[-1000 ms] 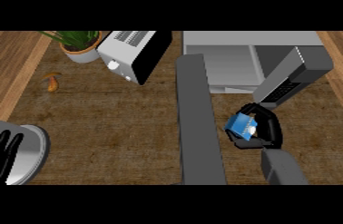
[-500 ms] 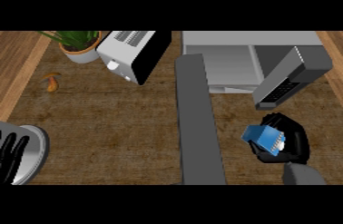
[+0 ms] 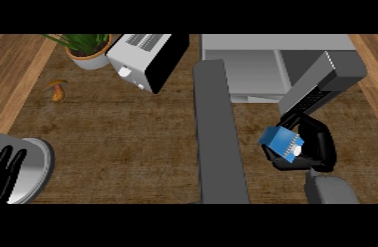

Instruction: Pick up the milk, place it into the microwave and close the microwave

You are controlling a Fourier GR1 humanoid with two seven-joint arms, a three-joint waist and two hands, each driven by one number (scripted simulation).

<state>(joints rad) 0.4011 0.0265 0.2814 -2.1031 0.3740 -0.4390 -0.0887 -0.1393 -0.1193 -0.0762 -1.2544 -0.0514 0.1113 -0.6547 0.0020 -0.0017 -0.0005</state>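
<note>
Since half a second ago the right hand (image 3: 314,148) has lifted slightly up the view toward the grey open-doored microwave (image 3: 258,66), carrying the small blue milk carton (image 3: 281,140) with it. Its black fingers (image 3: 294,164) are curled round the carton, which sits tilted over the brown wooden bench (image 3: 125,141), just below the microwave's open door (image 3: 321,83). The left hand (image 3: 10,168) rests at the lower left edge, fingers straight, over a round grey plate (image 3: 37,163). A white toaster (image 3: 148,58) stands beside a potted green plant (image 3: 85,48).
</note>
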